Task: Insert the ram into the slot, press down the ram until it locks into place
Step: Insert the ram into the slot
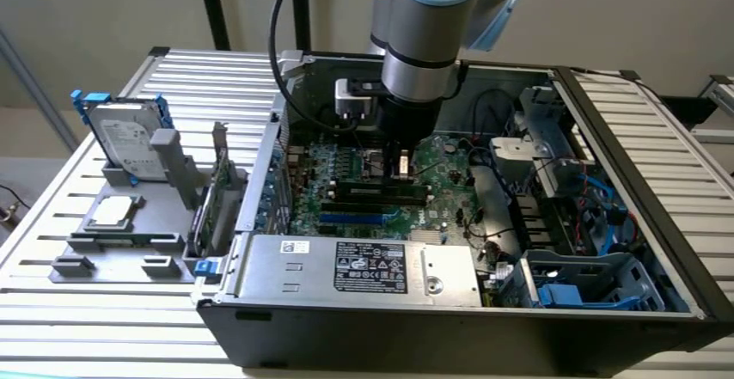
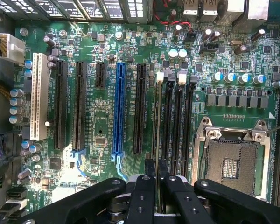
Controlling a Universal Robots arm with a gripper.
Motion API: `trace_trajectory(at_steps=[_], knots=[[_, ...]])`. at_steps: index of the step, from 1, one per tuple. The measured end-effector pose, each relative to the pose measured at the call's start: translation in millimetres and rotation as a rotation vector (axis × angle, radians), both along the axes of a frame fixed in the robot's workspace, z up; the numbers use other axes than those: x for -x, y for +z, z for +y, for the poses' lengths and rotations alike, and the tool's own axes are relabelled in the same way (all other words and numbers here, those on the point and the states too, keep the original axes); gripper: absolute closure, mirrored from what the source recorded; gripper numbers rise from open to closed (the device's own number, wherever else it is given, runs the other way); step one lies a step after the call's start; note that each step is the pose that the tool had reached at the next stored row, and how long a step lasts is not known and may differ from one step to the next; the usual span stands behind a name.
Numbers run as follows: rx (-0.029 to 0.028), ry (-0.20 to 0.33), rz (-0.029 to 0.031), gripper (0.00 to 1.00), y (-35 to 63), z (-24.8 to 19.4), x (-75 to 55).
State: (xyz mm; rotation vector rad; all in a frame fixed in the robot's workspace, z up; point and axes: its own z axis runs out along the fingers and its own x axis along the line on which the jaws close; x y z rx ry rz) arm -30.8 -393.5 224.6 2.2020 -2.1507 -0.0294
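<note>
Exterior view: the pincer (image 1: 404, 164) reaches into the open computer case (image 1: 642, 130), low over the motherboard (image 1: 344, 160).

Wrist view: the pincer (image 2: 157, 167) pinches one ram (image 2: 157, 126), edge-on along the slot (image 2: 160, 78), the outermost of four parallel ones, toward the single blue connector strip (image 2: 118, 107). Keeping the stick upright with both ends level should help the latches catch.

– How many memory slots (image 2: 177, 121) do you count?
– I count four, side by side. One ram (image 2: 157, 121) sits between my two fingers (image 2: 144, 196). Also one blue connector strip (image 2: 118, 112) and one white slot (image 2: 37, 95).
</note>
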Motion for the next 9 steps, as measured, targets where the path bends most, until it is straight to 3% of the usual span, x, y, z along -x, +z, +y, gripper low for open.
trace_trajectory(at_steps=[9], knots=[[0.0, -0.015, 0.0041, 0.87, 0.0, 0.0, 0.0]])
